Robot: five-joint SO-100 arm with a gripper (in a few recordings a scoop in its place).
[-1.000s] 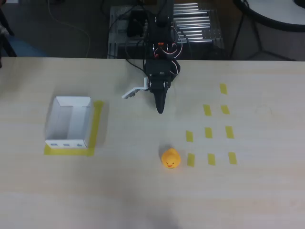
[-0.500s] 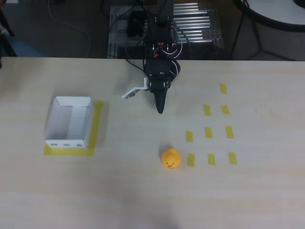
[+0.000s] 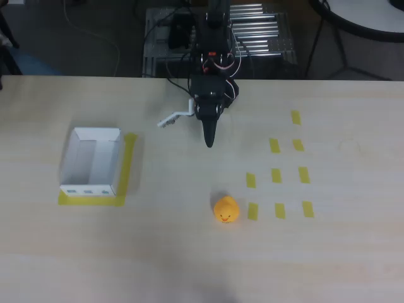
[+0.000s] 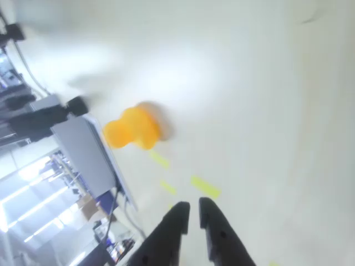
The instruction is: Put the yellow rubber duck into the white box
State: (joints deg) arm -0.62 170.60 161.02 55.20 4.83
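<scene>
The yellow rubber duck sits upright on the pale wooden table, right of centre toward the front. In the wrist view the duck appears blurred, ahead of the dark fingertips. The white box stands open-topped at the left on a yellow tape frame, with nothing inside. My gripper hangs near the table's back edge, well behind the duck and far right of the box. It is shut: the black finger points toward the duck, the white plate sticks out to the left, and nothing is held.
Several short yellow tape marks lie in rows on the table, just right of the duck. A metal rack and cables sit behind the table's back edge. The table runs bare between duck and box.
The gripper is still shut and the arm has hardly moved. Duck and box have not moved.
</scene>
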